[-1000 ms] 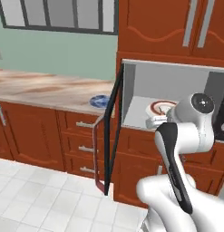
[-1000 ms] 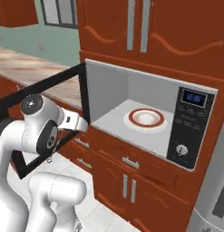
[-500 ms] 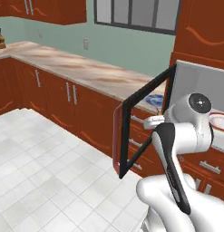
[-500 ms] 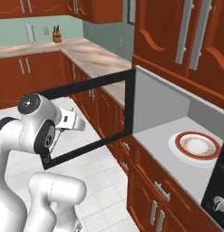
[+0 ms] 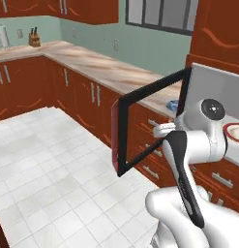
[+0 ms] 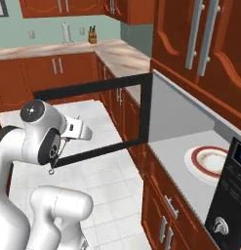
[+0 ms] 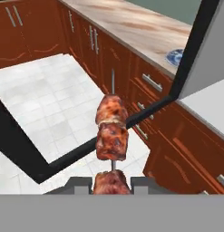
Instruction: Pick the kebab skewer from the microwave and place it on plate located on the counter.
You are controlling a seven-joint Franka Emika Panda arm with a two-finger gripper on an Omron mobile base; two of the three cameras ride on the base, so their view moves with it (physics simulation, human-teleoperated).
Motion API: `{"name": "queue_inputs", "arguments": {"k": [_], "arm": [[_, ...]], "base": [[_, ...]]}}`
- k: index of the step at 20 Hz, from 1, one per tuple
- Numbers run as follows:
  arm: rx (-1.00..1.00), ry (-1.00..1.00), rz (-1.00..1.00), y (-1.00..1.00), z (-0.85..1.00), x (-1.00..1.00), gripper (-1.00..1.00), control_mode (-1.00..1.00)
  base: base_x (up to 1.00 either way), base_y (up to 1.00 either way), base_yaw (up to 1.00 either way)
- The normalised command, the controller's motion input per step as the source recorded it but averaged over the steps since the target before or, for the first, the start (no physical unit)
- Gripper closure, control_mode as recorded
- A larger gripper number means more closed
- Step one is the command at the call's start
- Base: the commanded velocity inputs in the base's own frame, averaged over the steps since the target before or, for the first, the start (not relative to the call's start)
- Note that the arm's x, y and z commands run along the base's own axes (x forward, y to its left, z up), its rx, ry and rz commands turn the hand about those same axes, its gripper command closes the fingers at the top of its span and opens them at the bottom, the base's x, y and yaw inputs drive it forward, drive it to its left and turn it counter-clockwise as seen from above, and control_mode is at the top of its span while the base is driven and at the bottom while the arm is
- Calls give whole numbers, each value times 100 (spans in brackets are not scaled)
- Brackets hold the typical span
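- I am holding the kebab skewer (image 7: pixel 112 136) in the gripper (image 7: pixel 112 183); in the hand view the two fingertips are pinching the lowest meat chunk from either side, and the stick is pointing away from the hand over the floor
- The skewer is out of the microwave (image 6: pixel 190 127) and hanging in the air in front of its open door (image 5: pixel 150 121); the white plate with the red rim (image 6: pixel 210 163) is sitting inside, bare
- In the right base view I am seeing only a thin stick end (image 6: pixel 52 168) hanging below the wrist
- I am judging the skewer as light and stiff along the stick, but the chunks look greasy and free to turn or slide on it, so a grip on meat alone may be letting it swing
- A better hold would be with the jaws across the stick between chunks; as it stands, the skewer is sticking out on both sides of the fingers
- The blue mottled plate (image 7: pixel 175 56) is lying on the counter (image 5: pixel 106 68), just beyond the door's far edge, well apart from the skewer
- I am expecting to carry it slowly and lay it down flat, since either end could be catching the door frame
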Motion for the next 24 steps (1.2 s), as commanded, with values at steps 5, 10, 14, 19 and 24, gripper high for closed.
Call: {"name": "queue_inputs", "arguments": {"k": [5, 10, 14, 19, 24], "arm": [[0, 0, 0, 0, 0, 0, 100, 100], [0, 0, 0, 0, 0, 0, 100, 100], [0, 0, 0, 0, 0, 0, 100, 100], [0, 0, 0, 0, 0, 0, 100, 100], [0, 0, 0, 0, 0, 0, 100, 100]], "base": [[-59, 36, 61], [-8, 65, 67], [35, 34, 47], [73, 28, 5], [99, -1, 0]]}}
